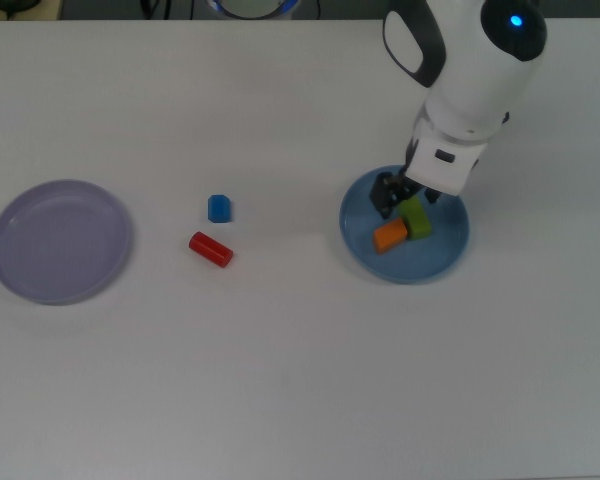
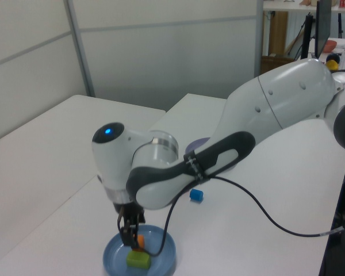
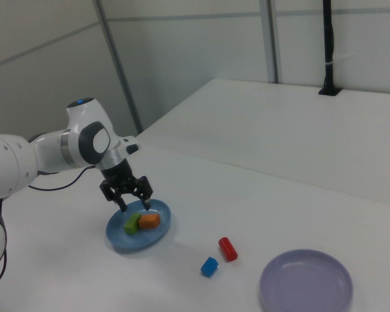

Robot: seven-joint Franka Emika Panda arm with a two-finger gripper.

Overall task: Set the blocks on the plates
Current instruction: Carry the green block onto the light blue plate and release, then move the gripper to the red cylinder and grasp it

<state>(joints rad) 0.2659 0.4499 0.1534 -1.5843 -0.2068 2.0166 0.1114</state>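
The blue plate (image 1: 450, 258) (image 3: 125, 246) (image 2: 168, 252) holds the green block (image 1: 416, 219) (image 3: 132, 223) (image 2: 138, 260) and the orange block (image 1: 390, 237) (image 3: 149, 221), lying side by side. My gripper (image 1: 401, 194) (image 3: 133, 202) (image 2: 130, 234) hovers open just above them with nothing between its fingers. On the bare table in the top view, the blue block (image 1: 219, 208) (image 3: 209, 266) (image 2: 196, 195) and the red block (image 1: 211, 249) (image 3: 227, 249) lie left of the blue plate. The lavender plate (image 1: 60, 240) (image 3: 305, 283) has nothing on it.
The white arm (image 1: 470, 80) (image 2: 264, 121) reaches over the blue plate from the top view's upper edge. In the left view the arm hides the red block and most of the lavender plate. A black cable (image 2: 264, 213) hangs from the arm.
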